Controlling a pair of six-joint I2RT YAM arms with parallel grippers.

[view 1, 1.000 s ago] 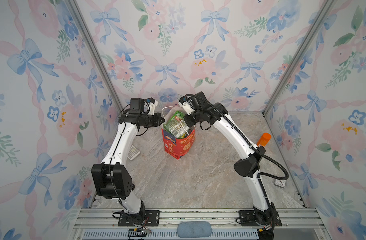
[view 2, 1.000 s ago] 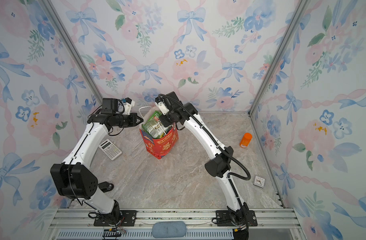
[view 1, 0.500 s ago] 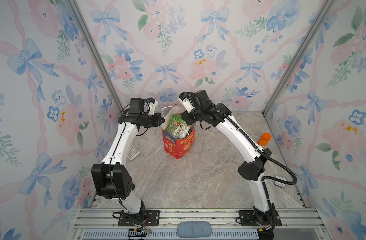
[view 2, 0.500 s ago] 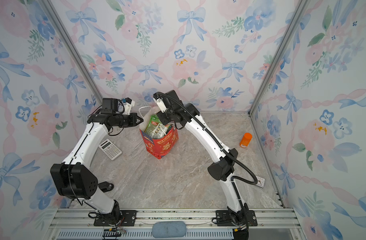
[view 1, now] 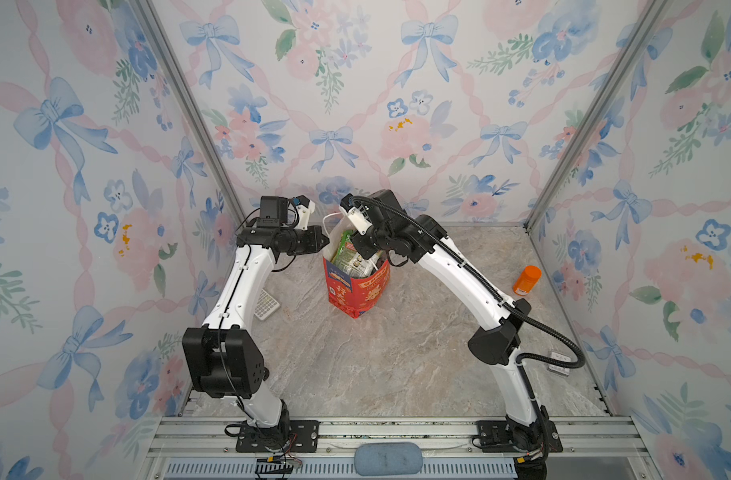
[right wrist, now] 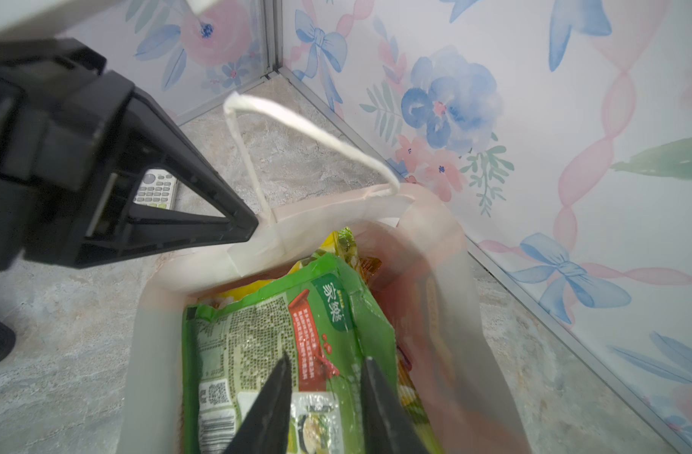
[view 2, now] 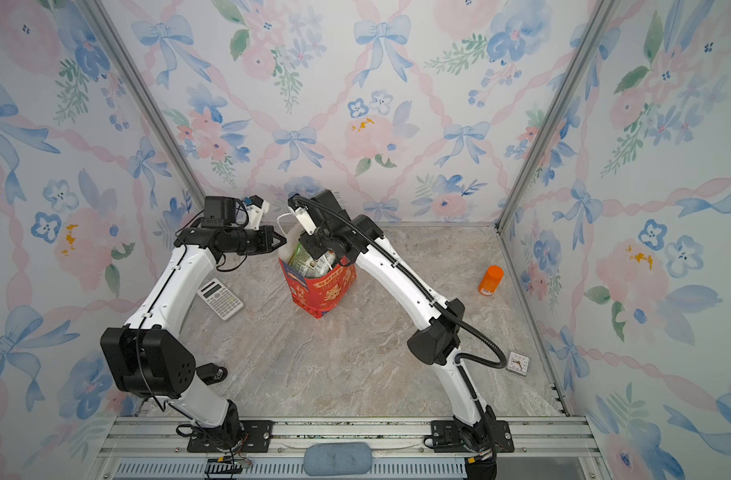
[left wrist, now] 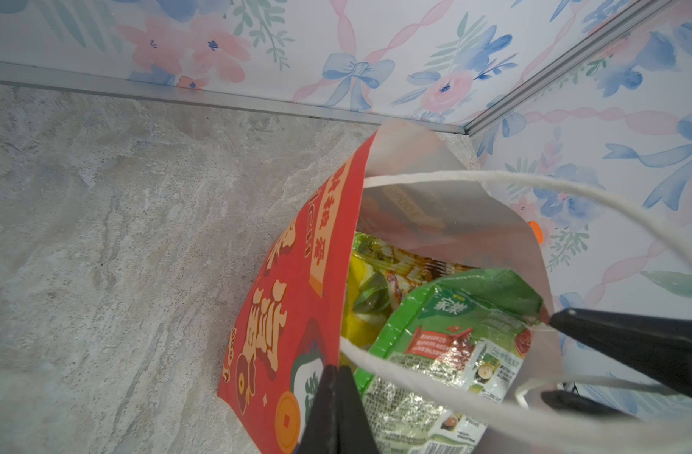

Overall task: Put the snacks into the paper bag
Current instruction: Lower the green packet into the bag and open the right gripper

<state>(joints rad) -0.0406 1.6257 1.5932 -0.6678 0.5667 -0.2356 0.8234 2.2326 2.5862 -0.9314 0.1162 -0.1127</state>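
The red paper bag (view 1: 355,291) (view 2: 326,286) stands upright near the back wall with its mouth wide. My left gripper (left wrist: 332,377) (view 1: 324,241) is shut on the bag's rim (left wrist: 348,251), beside a white cord handle (right wrist: 317,129). Inside lie the snacks: a green packet (right wrist: 273,326) (left wrist: 454,326) on top and a yellow one (left wrist: 360,283) under it. My right gripper (right wrist: 324,363) (view 2: 320,253) hangs in the bag's mouth just over the green packet. Its jaws are open, and the packet's face shows between them.
A white calculator (view 2: 220,298) (view 1: 266,305) lies on the marble floor under my left arm. An orange bottle (view 1: 526,280) (view 2: 490,280) stands by the right wall. A small clock (view 2: 518,363) lies near the right front. The back wall is close behind the bag.
My right arm has shifted, its elbow swinging left and its wrist rising a little over the bag. The green packet sits lower in the bag. My left arm has held still.
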